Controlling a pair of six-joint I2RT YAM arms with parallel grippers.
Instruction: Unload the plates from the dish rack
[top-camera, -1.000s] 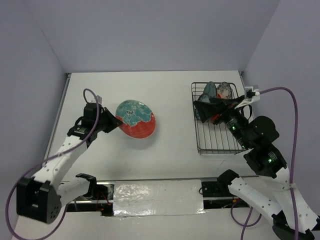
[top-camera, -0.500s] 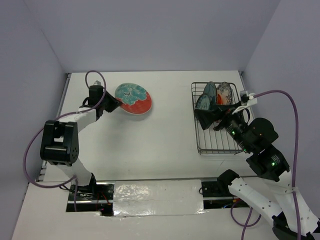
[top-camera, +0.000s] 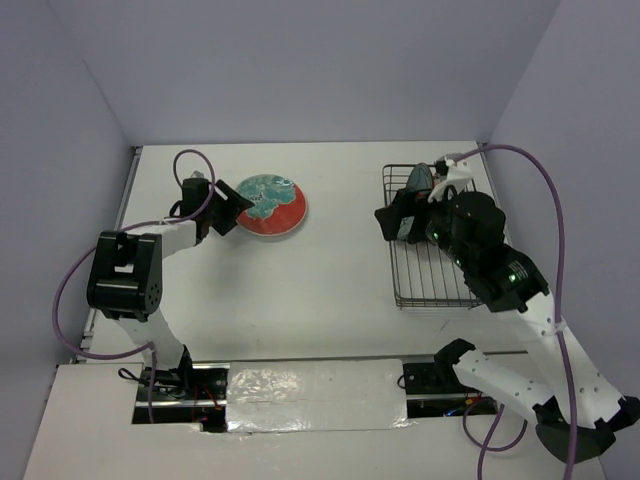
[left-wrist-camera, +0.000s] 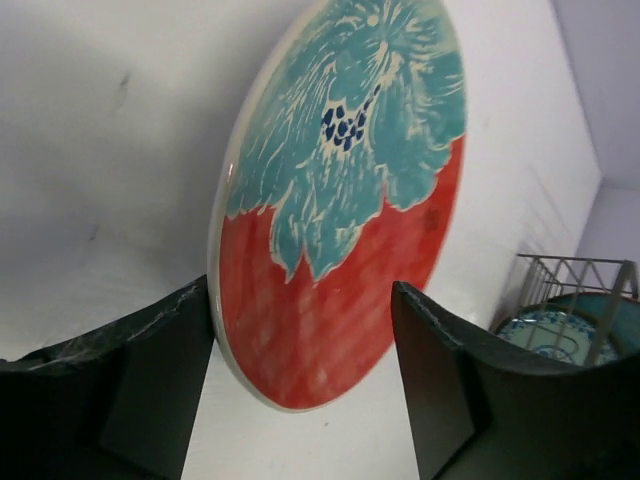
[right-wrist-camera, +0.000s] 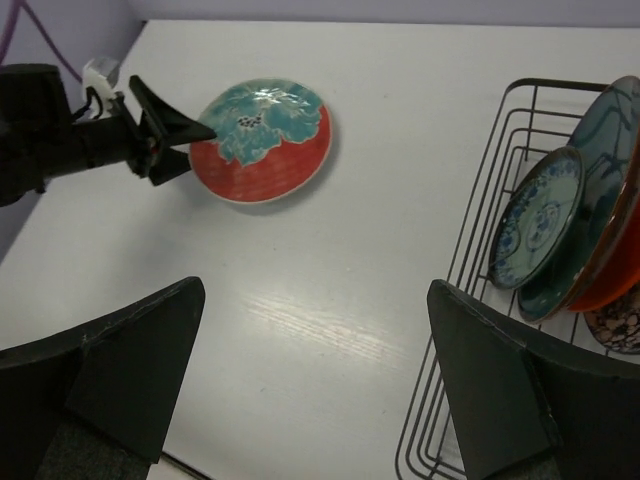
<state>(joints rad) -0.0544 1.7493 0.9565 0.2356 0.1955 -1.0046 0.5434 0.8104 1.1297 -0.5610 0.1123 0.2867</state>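
Note:
The teal-and-red plate (top-camera: 272, 207) lies on the table left of centre, seen close up in the left wrist view (left-wrist-camera: 340, 200). My left gripper (top-camera: 226, 205) is open, its jaws (left-wrist-camera: 300, 380) standing either side of the plate's near rim, and the right finger (left-wrist-camera: 450, 390) is apart from it. The dark wire dish rack (top-camera: 432, 285) stands on the right. Several plates stand upright at its far end, a small teal one (right-wrist-camera: 535, 222) in front. My right gripper (right-wrist-camera: 315, 370) hangs open and empty over the table just left of the rack (right-wrist-camera: 470, 262).
The left arm's purple cable (top-camera: 185, 165) loops beside the plate on the table. Grey walls close in the table at the back and sides. A foil-covered strip (top-camera: 315, 390) runs along the near edge between the arm bases.
My left gripper has opened and let go of the teal-and-red plate, which now lies flat on the table. The right arm has lowered and shifted slightly left, still open.

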